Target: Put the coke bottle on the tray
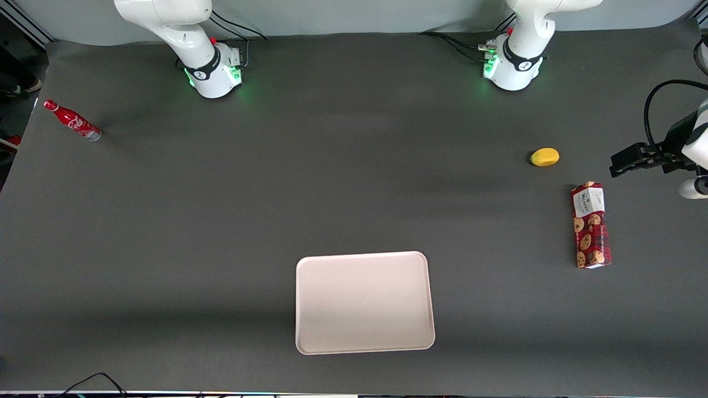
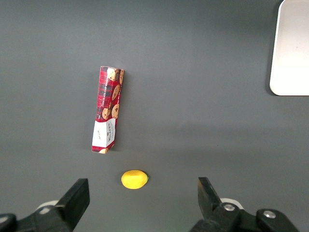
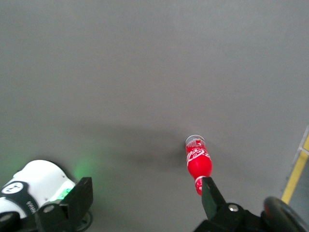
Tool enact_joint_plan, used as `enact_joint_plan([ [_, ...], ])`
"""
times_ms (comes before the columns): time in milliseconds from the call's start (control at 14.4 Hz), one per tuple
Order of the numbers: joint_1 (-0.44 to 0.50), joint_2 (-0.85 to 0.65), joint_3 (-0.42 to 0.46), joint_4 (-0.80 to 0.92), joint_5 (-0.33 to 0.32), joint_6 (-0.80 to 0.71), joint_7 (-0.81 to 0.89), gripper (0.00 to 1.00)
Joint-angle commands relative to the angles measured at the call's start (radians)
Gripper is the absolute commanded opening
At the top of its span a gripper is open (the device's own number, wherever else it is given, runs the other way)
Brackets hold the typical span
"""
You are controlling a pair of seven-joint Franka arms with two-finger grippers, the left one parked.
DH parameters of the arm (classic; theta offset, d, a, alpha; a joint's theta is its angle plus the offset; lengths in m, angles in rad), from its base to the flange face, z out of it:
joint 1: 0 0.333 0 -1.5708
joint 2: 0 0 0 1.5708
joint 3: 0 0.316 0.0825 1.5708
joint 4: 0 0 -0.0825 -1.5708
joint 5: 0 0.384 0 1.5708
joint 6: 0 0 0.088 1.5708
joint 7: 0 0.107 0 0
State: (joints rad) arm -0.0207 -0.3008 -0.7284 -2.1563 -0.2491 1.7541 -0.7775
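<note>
The coke bottle (image 1: 72, 120) is a slim red bottle with white script, at the working arm's end of the table near its edge. In the right wrist view the coke bottle (image 3: 197, 162) shows below the camera, its cap end close to one fingertip (image 3: 210, 193) and outside the gap. My gripper (image 3: 145, 199) hovers high above the table, open wide with nothing between its fingers; the front view does not show it. The tray (image 1: 365, 301), large, flat and pale cream-pink, lies empty near the front camera at mid-table, far from the bottle.
A red cookie box (image 1: 591, 225) and a small yellow object (image 1: 545, 157) lie toward the parked arm's end. The working arm's white base (image 1: 213, 69) stands farther from the front camera than the bottle. A yellow-striped floor strip (image 3: 299, 169) shows past the table edge.
</note>
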Motion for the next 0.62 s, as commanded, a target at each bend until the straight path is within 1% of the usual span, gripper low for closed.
enact_joint_plan([
  [0, 0.041, -0.074, -0.12, -0.156, -0.032, 0.129, -0.064, 1.0],
  [69, 0.036, -0.075, -0.152, -0.193, -0.036, 0.172, -0.084, 1.0],
  [138, 0.035, -0.08, -0.195, -0.2, -0.047, 0.192, -0.126, 1.0],
  [208, 0.03, -0.075, -0.219, -0.197, -0.048, 0.197, -0.167, 1.0],
  [346, 0.031, -0.073, -0.311, -0.197, -0.074, 0.241, -0.251, 1.0],
  [485, 0.036, -0.072, -0.351, -0.197, -0.085, 0.269, -0.299, 1.0],
  [554, 0.039, -0.072, -0.393, -0.197, -0.096, 0.297, -0.334, 1.0],
])
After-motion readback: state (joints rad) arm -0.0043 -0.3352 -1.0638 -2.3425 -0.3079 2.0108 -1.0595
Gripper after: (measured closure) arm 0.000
